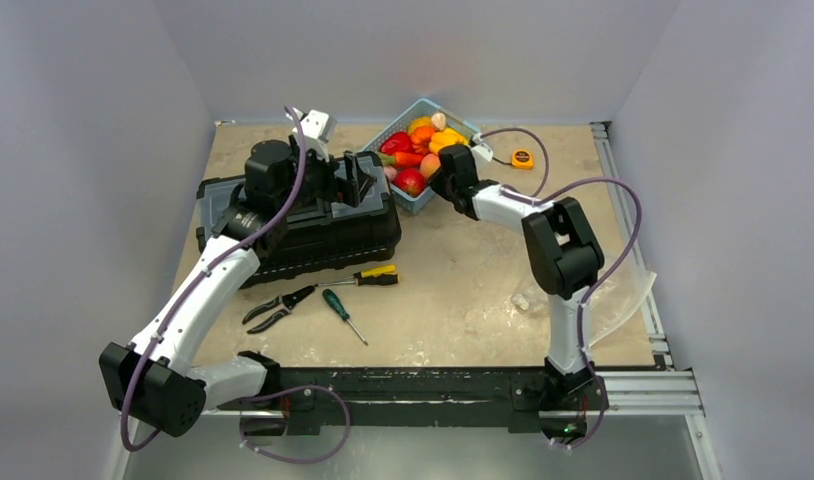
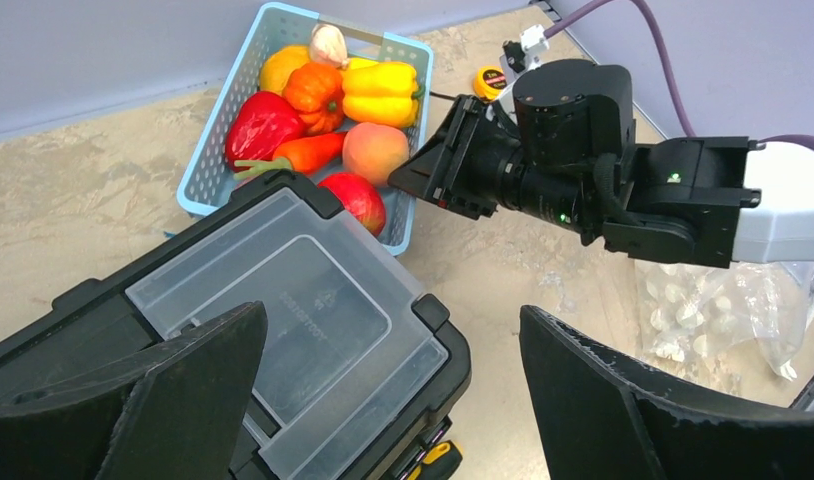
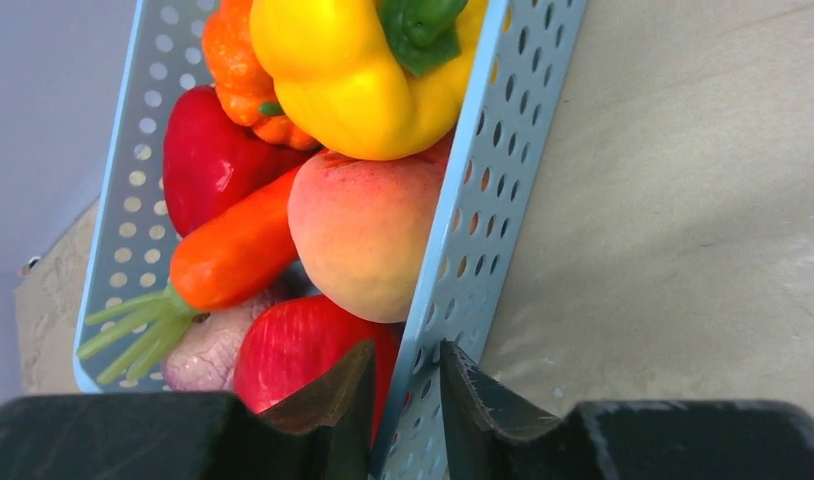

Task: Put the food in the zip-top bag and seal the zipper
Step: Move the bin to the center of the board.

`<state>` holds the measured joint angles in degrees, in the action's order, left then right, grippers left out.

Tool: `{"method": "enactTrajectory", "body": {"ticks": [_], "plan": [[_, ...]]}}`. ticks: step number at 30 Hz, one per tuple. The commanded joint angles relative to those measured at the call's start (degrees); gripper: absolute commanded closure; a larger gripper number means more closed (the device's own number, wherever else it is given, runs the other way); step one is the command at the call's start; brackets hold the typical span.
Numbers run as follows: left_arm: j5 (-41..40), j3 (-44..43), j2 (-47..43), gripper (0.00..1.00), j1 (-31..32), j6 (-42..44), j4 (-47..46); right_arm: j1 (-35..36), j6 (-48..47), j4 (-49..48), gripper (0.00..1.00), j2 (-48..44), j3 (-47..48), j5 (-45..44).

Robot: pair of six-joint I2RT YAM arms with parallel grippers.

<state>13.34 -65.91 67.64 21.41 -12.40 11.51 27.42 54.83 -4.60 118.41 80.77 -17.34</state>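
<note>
Nearest, along the near edge of the counter (image 1: 463, 290), there's a pair of pliers (image 1: 276, 308) and three screwdrivers (image 1: 341, 314). None of that matters for this job.

The bag (image 1: 623, 292) is slumped at the right edge toward the near right corner, partly spilling over the side and well apart from everything else. I can't pick out the zipper, and I can't tell if the mouth is open.

Mid-left, the left gripper (image 2: 391, 310) hangs over the black toolbox (image 1: 313, 235) with its fingers spread wide and nothing in them.

Toward the far edge, the food (image 2: 313, 100) is all heaped in the blue basket (image 3: 488, 210), and none of it is in the bag yet. The right gripper (image 3: 403, 365) is pinched on the basket's near wall. One finger is inside next to the red apple (image 3: 303, 355) and the other is outside.

My read is that it's dragging the basket over toward the bag. To do that well:
- Keep the pinch firm and pull low and slow, so the basket slides flat instead of tipping.
- Watch the yellow pepper (image 3: 353, 80), since it sits high on the pile and looks like the first thing to roll out.
- The wall is thin and perforated, so it'll probably flex. No jerking.
- Steer toward the right edge, away from the toolbox corner.
</note>
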Motion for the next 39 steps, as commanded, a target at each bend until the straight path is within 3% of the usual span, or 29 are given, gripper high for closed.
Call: {"method": "enactTrajectory", "body": {"ticks": [1,12,31,39], "plan": [[1.0,-2.8,0.1,0.03,0.0,1.3,-0.8,-0.4,0.8,6.7,0.77,-4.7,-0.9,-5.8],[0.5,-3.3,0.2,0.03,0.0,2.3,0.2,-4.4,-6.9,7.7,1.0,-16.4,-15.0,-4.1],[5.9,-4.5,1.9,0.03,-0.1,-0.6,0.4,-4.5,-19.3,10.4,1.0,-51.7,-47.6,6.9],[6.7,-4.7,2.0,0.03,-0.1,-0.9,0.4,-2.6,-20.2,13.0,1.0,-58.1,-50.2,16.5]]}}
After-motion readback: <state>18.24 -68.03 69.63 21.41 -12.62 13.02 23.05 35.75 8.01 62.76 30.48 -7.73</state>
